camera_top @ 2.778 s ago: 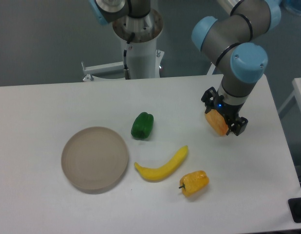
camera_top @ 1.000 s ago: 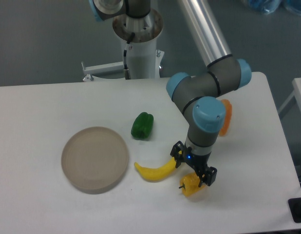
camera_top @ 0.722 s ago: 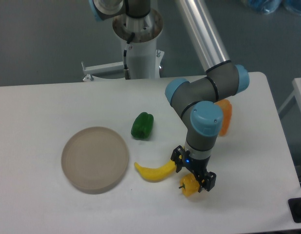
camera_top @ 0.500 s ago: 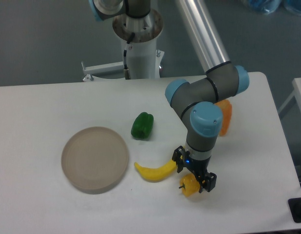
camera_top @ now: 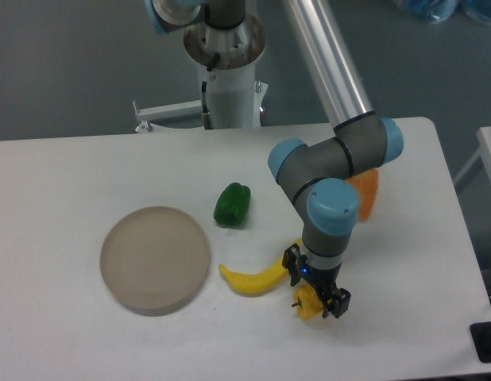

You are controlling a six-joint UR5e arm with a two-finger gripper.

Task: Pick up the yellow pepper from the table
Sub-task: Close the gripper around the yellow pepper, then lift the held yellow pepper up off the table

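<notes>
white table (camera_top: 86, 182) with rounded corners, grey floor (camera_top: 63, 63) behind.

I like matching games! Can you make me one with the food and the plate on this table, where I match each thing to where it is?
Things:
1. green pepper
2. banana
3. yellow pepper
4. plate

Places:
A. right under the robot's hand
B. farthest left on the table
C. between the plate and the yellow pepper
D. alone, above the banana in the picture

Pairs: 1-D, 2-C, 3-A, 4-B
</notes>
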